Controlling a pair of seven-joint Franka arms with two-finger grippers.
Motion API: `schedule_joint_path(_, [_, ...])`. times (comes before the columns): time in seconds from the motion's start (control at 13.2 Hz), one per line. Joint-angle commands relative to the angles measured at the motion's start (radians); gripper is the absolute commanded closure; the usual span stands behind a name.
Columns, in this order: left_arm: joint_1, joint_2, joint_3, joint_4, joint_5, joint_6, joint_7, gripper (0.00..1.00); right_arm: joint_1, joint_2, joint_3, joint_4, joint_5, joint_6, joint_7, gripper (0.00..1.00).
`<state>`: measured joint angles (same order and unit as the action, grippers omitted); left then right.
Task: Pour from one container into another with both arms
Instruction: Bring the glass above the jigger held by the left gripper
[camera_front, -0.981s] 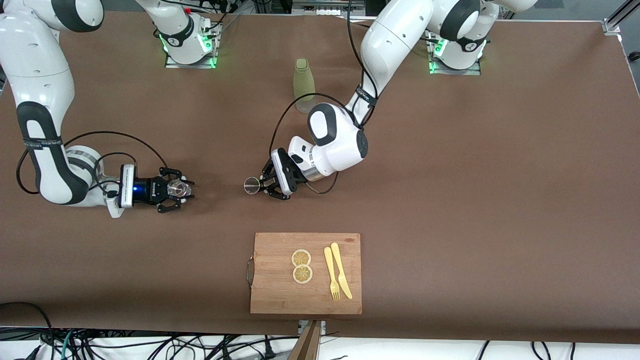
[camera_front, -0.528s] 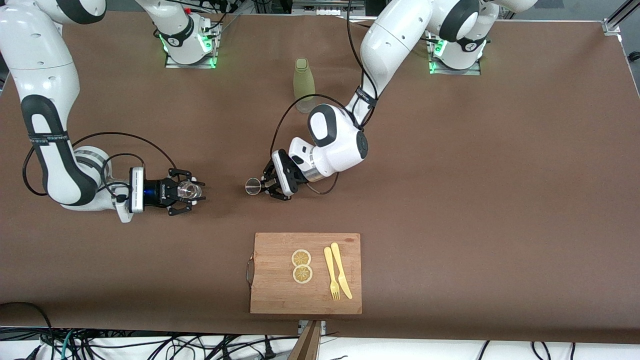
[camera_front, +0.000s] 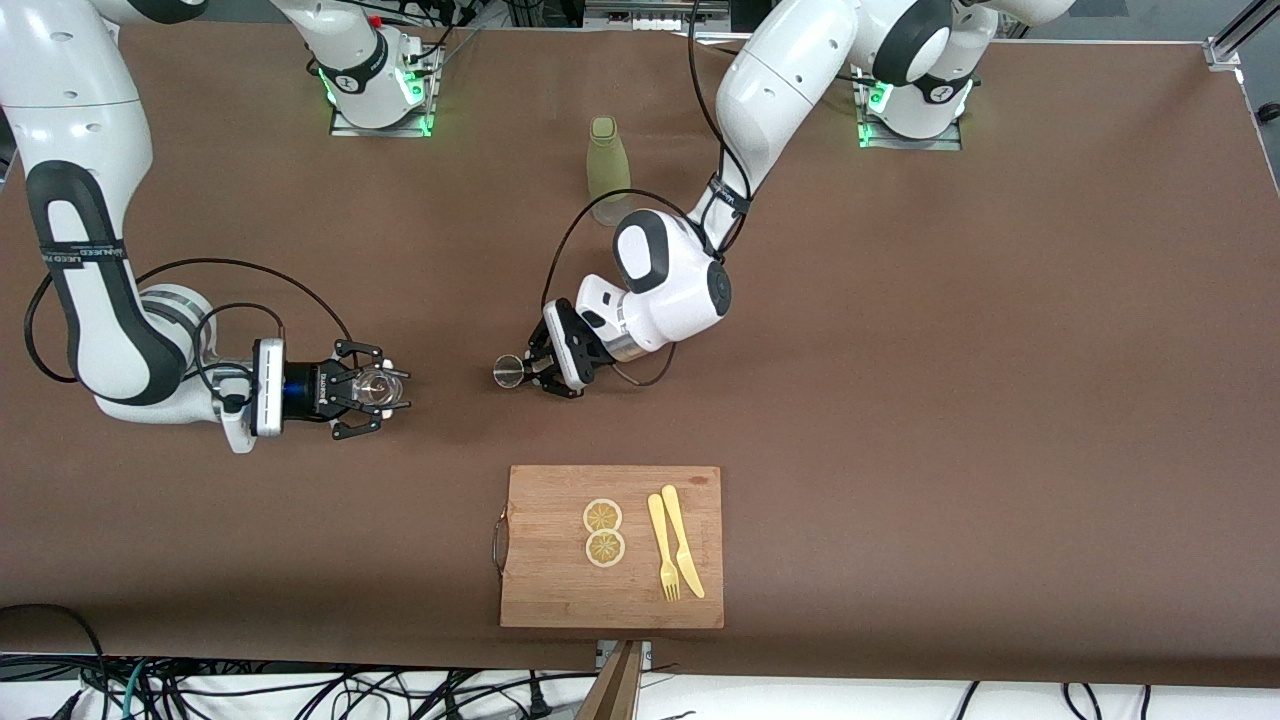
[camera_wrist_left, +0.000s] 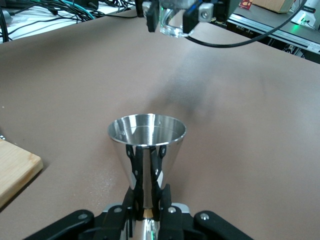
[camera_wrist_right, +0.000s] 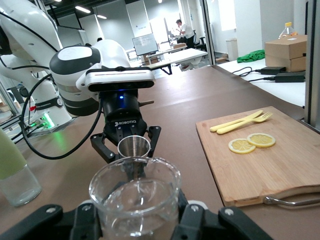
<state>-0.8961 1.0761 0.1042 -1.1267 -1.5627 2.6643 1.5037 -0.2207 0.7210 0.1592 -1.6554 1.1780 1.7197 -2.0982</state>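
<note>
Front view: jigger (camera_front: 507, 371), glass cup (camera_front: 376, 386) apart.

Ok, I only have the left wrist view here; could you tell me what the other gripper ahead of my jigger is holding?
Observer: The right gripper is shut on the glass cup, which is upright and apart from the jigger in the left gripper.
Operator: Thanks. Is anything else standing on the table?
Observer: An olive-green bottle stands farther from the front camera than the cutting board.
Operator: And what is on that board?
Observer: Two lemon slices, a fork and a knife.
</note>
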Motion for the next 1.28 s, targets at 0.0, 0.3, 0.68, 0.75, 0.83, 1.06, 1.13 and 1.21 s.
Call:
schedule_joint_path(0.0, [-0.02, 0.011, 0.015, 0.007, -0.017, 0.016, -0.008, 1.0, -0.006, -0.018, 0.003, -0.014, 0.006, 0.026, 0.055, 0.58])
schedule_joint_path(0.3, [-0.021, 0.015, 0.015, 0.007, -0.019, 0.019, -0.008, 1.0, 0.013, -0.022, 0.005, -0.015, -0.001, 0.054, 0.064, 0.58])
schedule_joint_path(0.68, [-0.029, 0.019, 0.017, 0.015, -0.017, 0.022, -0.03, 1.0, 0.069, -0.02, 0.007, -0.018, -0.001, 0.094, 0.064, 0.58])
schedule_joint_path(0.75, [-0.029, 0.019, 0.017, 0.015, -0.016, 0.022, -0.034, 1.0, 0.075, -0.02, 0.007, -0.02, -0.001, 0.095, 0.066, 0.58])
schedule_joint_path(0.83, [-0.029, 0.019, 0.019, 0.015, -0.016, 0.022, -0.036, 1.0, 0.083, -0.02, 0.007, -0.023, -0.004, 0.1, 0.066, 0.58])
schedule_joint_path(1.06, [-0.032, 0.019, 0.017, 0.007, -0.014, 0.038, -0.036, 1.0, 0.102, -0.018, 0.007, -0.024, -0.018, 0.113, 0.066, 0.58])
schedule_joint_path(1.13, [-0.035, 0.021, 0.017, 0.007, -0.014, 0.055, -0.036, 1.0, 0.11, -0.018, 0.007, -0.024, -0.018, 0.126, 0.066, 0.58])
schedule_joint_path(1.21, [-0.038, 0.025, 0.019, 0.007, -0.014, 0.058, -0.034, 1.0, 0.116, -0.017, 0.007, -0.024, -0.024, 0.13, 0.066, 0.58])
